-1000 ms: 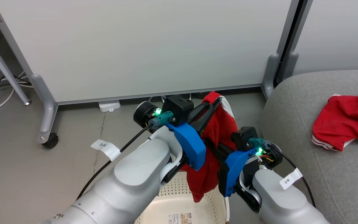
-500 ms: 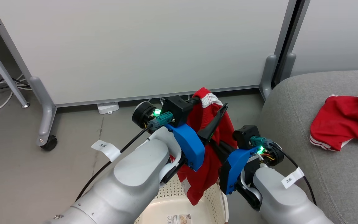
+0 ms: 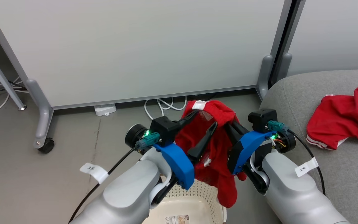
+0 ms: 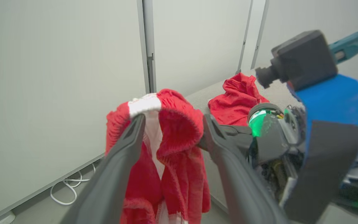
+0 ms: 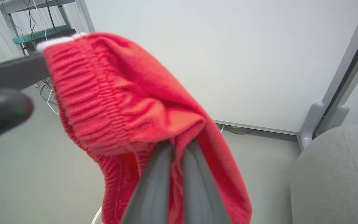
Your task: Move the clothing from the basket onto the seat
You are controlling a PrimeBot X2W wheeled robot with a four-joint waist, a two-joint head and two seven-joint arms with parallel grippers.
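Head view: red garment (image 3: 216, 149) hangs above basket (image 3: 202, 194). R gripper (image 3: 228, 124) fingers pinched tight on its fabric; L gripper (image 3: 202, 121) fingers spread wide, one hooked under waistband. Second red garment (image 3: 343, 121) lies on seat (image 3: 291, 102), off right.

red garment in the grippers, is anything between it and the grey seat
Yes, the right gripper and its arm. The held garment hangs above the basket, close beside the seat; the second garment lies farther along it, leaving the near edge bare.
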